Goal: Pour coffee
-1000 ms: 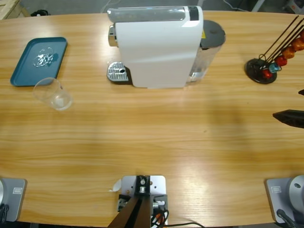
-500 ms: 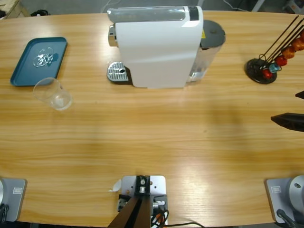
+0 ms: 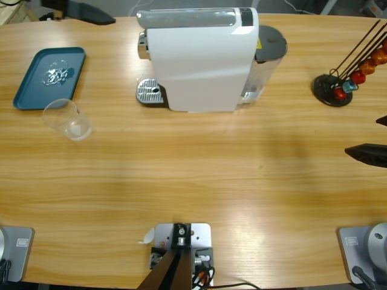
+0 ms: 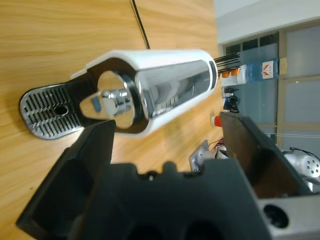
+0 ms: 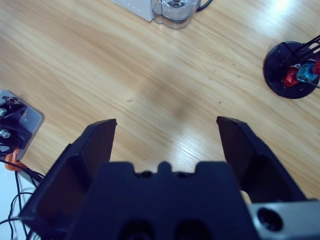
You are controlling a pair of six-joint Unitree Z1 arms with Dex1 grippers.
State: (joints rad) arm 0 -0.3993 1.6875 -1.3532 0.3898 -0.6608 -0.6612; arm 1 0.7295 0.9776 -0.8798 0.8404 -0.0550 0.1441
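Note:
The white coffee machine (image 3: 199,57) stands at the back middle of the table, its spout (image 4: 112,100) over a metal drip grille (image 3: 149,92). A clear glass tumbler (image 3: 68,119) stands apart at the left, in front of the blue tray (image 3: 36,90). No coffee shows in any view. My left gripper (image 3: 91,12) hangs at the far left corner, open, and its wrist view faces the machine's spout side with nothing between the jaws (image 4: 167,122). At the table's right edge my right gripper (image 3: 364,136) is open and empty above bare wood (image 5: 165,122).
A black capsule stand (image 3: 338,87) with orange, red and blue capsules sits at the back right, close to my right gripper. The machine's water tank (image 3: 266,60) is on its right side. Something small and clear lies on the blue tray.
My left gripper has come into the high view at the far left corner. The right gripper shifted slightly left a second ago and has held still since.

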